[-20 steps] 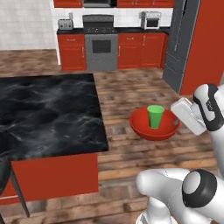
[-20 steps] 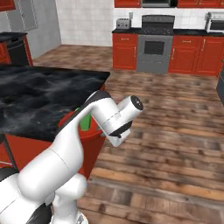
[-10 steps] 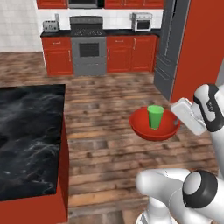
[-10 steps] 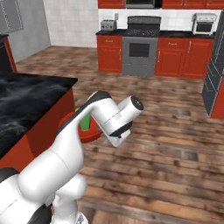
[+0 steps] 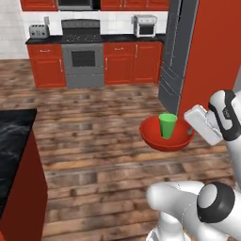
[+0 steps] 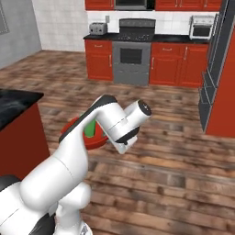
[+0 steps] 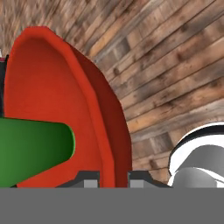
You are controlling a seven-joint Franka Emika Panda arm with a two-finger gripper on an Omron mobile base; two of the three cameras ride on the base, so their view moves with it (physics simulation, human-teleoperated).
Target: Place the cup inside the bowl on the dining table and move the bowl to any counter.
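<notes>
The red bowl [image 5: 151, 133] hangs in the air above the wooden floor, with the green cup [image 5: 167, 125] standing upright inside it. My gripper [image 5: 191, 133] is shut on the bowl's right rim. In the hand view the bowl [image 7: 52, 92] stands edge-on with its rim between my fingertips [image 7: 90, 179], and the cup [image 7: 33, 151] lies at the left. From the right base view the bowl [image 6: 69, 131] and cup [image 6: 89, 130] sit partly behind my arm. The dining table [image 5: 13, 136] is at the left edge. The counter [image 5: 117, 38] runs along the back wall.
A grey stove [image 5: 83, 59] stands in the red cabinets at the back, with a toaster [image 5: 36, 31] to its left and a microwave [image 5: 145, 25] to its right. A tall grey fridge [image 5: 173, 61] and a red wall panel [image 5: 212, 52] rise on the right. Wooden floor [image 5: 94, 136] lies between.
The whole picture has shifted, so the base has moved: the dining table has slid off to the left and the back cabinets have shifted across. The bowl with the cup stays in my gripper.
</notes>
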